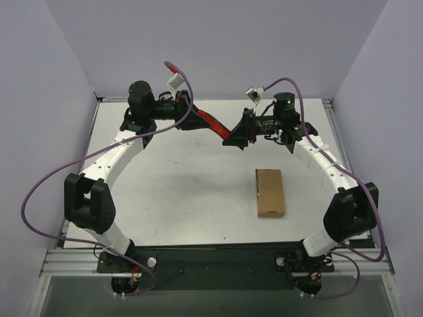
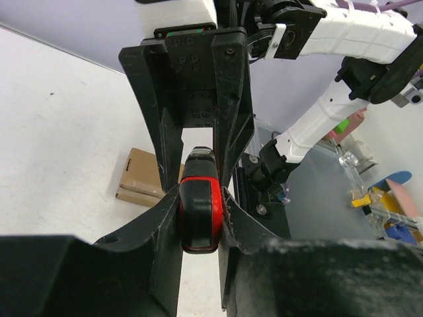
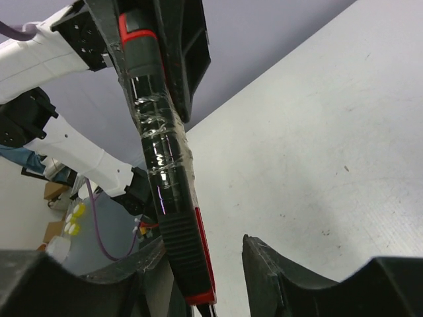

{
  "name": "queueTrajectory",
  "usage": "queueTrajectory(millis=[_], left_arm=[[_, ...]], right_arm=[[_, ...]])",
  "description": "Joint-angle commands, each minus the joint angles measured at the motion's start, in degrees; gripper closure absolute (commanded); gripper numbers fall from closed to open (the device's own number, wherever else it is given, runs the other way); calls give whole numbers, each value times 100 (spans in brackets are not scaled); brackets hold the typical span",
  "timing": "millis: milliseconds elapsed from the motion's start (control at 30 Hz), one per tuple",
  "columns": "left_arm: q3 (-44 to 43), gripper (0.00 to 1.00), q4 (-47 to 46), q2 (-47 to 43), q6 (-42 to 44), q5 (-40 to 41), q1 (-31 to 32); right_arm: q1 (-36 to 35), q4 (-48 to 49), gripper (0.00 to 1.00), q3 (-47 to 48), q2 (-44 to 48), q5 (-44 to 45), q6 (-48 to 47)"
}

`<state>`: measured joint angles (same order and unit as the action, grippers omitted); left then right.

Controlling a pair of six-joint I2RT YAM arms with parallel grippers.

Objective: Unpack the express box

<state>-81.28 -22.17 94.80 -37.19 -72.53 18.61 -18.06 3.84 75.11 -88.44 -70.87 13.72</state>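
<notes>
Nearward of the right gripper (image 1: 232, 137) lies the box (image 1: 270, 192), lengthwise near-to-far.
The left gripper (image 1: 193, 112) clamps the knife (image 1: 213, 123); the right, nearer the box, sits loose around it.

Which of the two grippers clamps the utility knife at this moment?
The left gripper: both its fingers press on the utility knife. The right gripper is around the knife too, but a clear gap shows beside it.

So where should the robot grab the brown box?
Across its two long side edges, near the middle, coming straight down from above. The express box lies flat on the table, long side running near to far, so its narrow width is probably the easiest span to pinch; the flat top offers nothing to grip.
</notes>
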Motion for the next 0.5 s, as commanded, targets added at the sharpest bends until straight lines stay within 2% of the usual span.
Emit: queueTrajectory(millis=[0,67,200,300,333,367,433,467], left_arm=[[-11,100,-349,-639,-25,-341,213],[24,100,-393,-621,-34,-323,213],[50,100,-376,-603,1,-314,213],[85,100,-314,-595,45,-323,213],[86,100,-279,-595,71,-323,213],[86,100,-209,-595,80,-340,213],[94,100,-121,-586,150,-341,204],[103,78,-121,-595,185,-349,204]], right_arm=[[-66,-269,55,187,-190,636,-413],[-109,-278,53,276,-278,601,-422],[-145,-243,62,443,-393,548,-475],[-180,-155,57,504,-410,557,-396],[-197,-103,58,513,-419,522,-361],[-206,-7,81,557,-428,356,-361],[-250,29,100,583,-402,302,-387],[-250,21,100,592,-402,276,-422]])
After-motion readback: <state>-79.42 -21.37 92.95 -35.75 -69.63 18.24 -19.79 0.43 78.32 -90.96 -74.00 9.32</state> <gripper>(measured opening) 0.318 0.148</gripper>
